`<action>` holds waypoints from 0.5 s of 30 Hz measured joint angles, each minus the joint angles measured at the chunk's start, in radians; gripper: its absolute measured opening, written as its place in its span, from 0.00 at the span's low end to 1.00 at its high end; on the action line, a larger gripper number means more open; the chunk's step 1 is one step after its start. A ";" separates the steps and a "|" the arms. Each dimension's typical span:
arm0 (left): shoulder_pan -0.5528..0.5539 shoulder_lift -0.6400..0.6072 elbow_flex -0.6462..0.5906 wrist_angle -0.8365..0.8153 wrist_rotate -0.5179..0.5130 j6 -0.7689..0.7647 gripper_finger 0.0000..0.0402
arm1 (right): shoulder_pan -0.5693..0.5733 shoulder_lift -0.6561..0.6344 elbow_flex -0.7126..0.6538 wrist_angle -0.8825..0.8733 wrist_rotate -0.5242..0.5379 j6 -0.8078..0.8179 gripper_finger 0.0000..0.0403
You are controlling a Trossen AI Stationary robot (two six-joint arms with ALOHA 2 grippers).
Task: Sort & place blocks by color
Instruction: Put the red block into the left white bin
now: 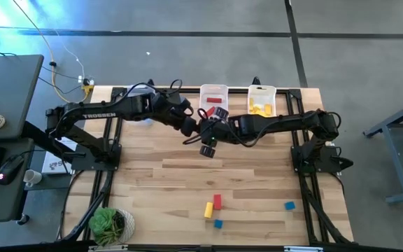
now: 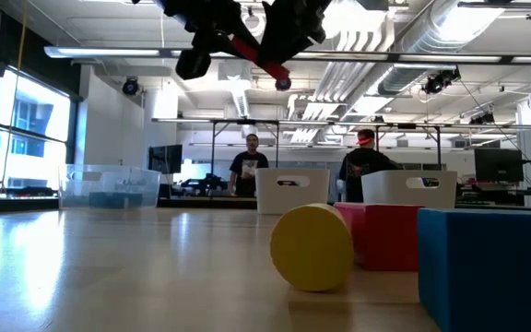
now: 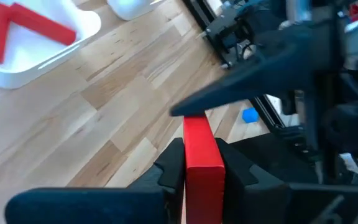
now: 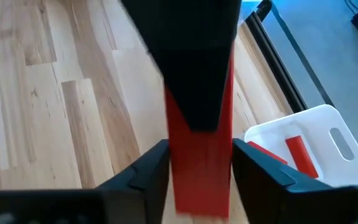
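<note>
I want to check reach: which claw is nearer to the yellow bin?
Right. The right claw is mid-table, beside the yellow bin's neighbour; the left claw sits just farther left.

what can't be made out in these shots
- High view: the red bar between the two pincers is nearly hidden by the arms.
- Low view: the blue block is cut off by the edge.
- Right wrist view: the left pincer covers the bar's far end.
- Leftmost bin: contents too faint to tell.
</note>
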 joint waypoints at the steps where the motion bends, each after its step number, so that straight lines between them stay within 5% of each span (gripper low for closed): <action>1: 0.000 0.000 0.000 0.001 0.000 0.007 0.10 | 0.000 0.000 0.000 0.000 0.002 0.003 0.42; 9: 0.002 0.000 0.000 -0.024 -0.040 0.054 0.09 | 0.000 0.000 0.000 -0.003 0.041 0.003 0.58; 15: 0.010 0.000 0.000 -0.079 -0.089 0.097 0.09 | 0.000 -0.009 0.000 -0.008 0.043 0.026 0.61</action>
